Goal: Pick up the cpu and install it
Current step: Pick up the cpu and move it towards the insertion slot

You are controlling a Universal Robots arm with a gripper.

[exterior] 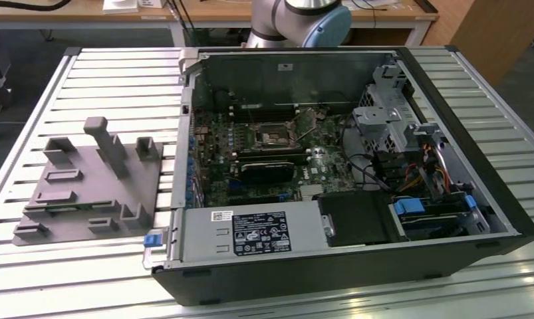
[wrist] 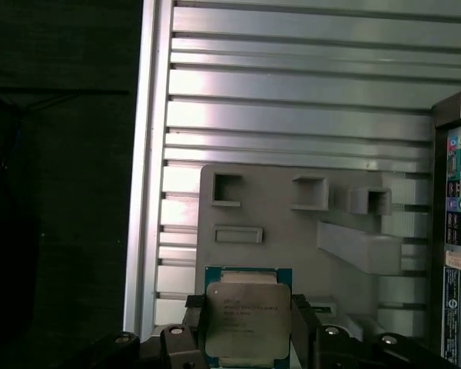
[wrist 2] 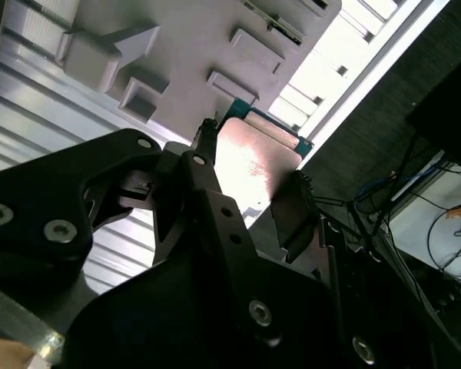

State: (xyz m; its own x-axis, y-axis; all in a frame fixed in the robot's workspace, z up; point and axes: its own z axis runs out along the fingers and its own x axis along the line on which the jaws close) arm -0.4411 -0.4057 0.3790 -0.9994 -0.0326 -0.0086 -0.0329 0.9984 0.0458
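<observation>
Grip: black two-finger gripper [wrist: 246,307] clamped on thin square silvery-lidded, green-rimmed chip, the cpu [wrist: 244,327], one finger against each opposite edge in both wrist views. 
Cpu position: squarely between fingertips, flat, metal lid facing wrist cameras. Square outline, so no long axis to favour. 
Clearance: judged held clear of grey plastic fixture with upright posts [wrist: 292,223], which lies beyond gripper on slatted aluminium surface [wrist: 292,100]. 
Destination: open black computer case [exterior: 338,166] off to one side of gripper, with dark metal-framed socket [exterior: 274,136] inside, well apart from held chip.
</observation>
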